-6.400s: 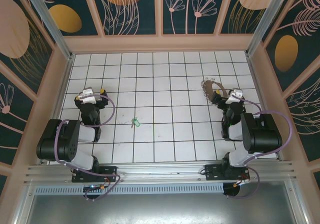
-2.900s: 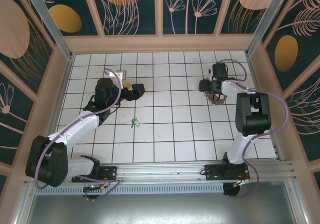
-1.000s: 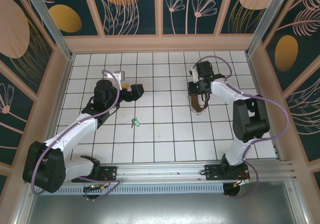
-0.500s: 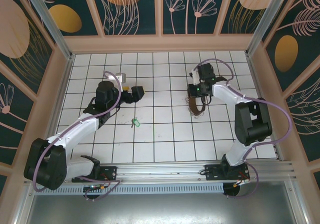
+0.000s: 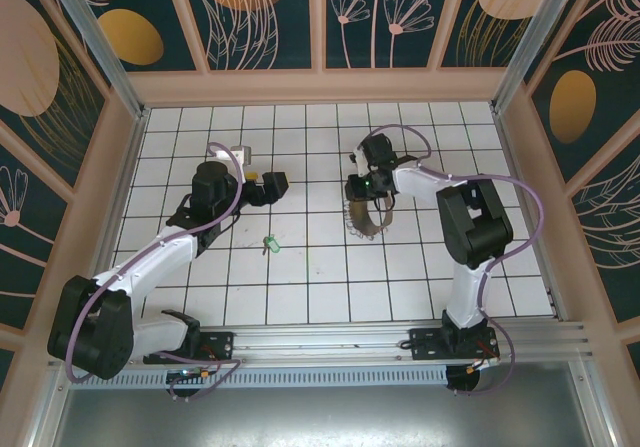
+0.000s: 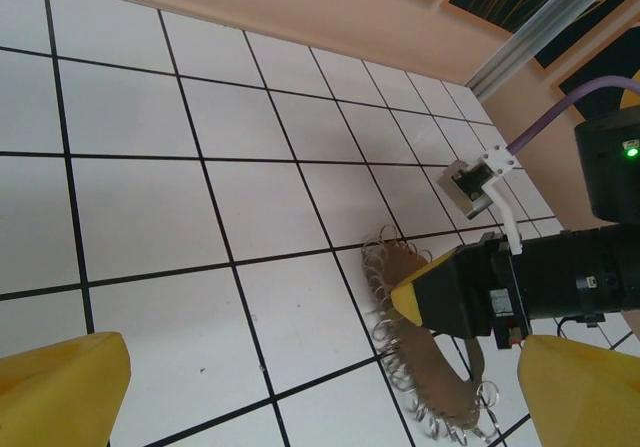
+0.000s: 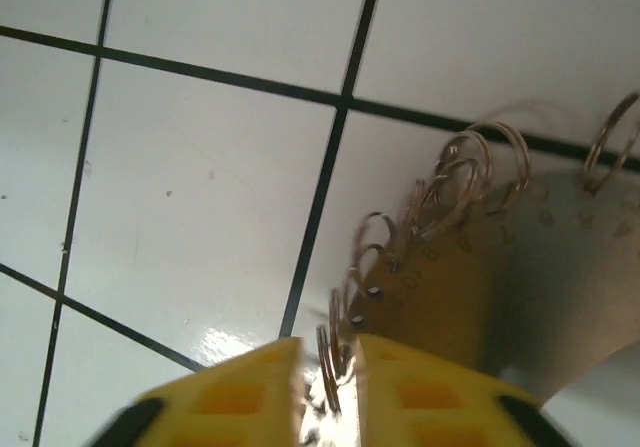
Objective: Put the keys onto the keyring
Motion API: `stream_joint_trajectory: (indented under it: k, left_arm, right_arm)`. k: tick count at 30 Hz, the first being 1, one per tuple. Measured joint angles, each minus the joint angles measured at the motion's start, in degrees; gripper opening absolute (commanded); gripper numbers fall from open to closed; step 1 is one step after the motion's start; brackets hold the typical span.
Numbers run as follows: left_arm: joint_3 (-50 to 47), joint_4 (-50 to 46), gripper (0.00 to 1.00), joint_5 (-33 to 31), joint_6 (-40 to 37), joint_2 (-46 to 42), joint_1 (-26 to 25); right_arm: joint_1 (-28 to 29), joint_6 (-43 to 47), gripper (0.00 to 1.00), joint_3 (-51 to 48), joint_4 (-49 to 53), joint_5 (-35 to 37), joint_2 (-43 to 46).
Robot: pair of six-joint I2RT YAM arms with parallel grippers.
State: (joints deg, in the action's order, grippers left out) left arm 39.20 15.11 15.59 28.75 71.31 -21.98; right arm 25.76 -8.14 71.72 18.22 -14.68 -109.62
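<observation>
Staging the keyring [image 5: 362, 219]; right gripper [image 7: 328, 352] narrowly straddles 1 loop, clamping I cannot tell; left gripper [image 5: 270, 182] gapes; next, probably, keys [image 5: 268, 244] at its 6 o'clock.

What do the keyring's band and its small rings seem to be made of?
The keyring band looks like smooth metal: shiny, bent into a loop. Its small rings look like thin metal wire: they glint.

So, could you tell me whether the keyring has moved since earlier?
Yes. The keyring has travelled left across the tiles, away from the right wall and closer to the keys, which lie unmoved.
</observation>
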Motion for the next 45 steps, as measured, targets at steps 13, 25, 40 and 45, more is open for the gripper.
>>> stream_joint_trajectory:
  k: [13, 25, 40, 45]
  left_arm:
    - [0.0, -0.7, 0.99, 0.0, 0.0, 0.0, 0.0]
    - [-0.7, -3.4, 0.98, 0.0, 0.0, -0.6, 0.0]
    - [-0.7, -3.8, 0.98, 0.4, 0.0, 0.1, 0.0]
    - [-0.6, -3.8, 0.98, 0.4, -0.2, 0.1, 0.0]
  right_arm:
    - [1.4, 5.5, 0.46, -3.4, 4.9, 4.1, 11.1]
    - [2.8, 15.4, 0.32, -2.6, 12.8, 2.5, 5.4]
    - [2.7, 17.1, 0.27, -1.7, 13.8, -2.1, 2.3]
    - [2.7, 17.1, 0.26, -1.7, 13.8, -2.4, 1.9]
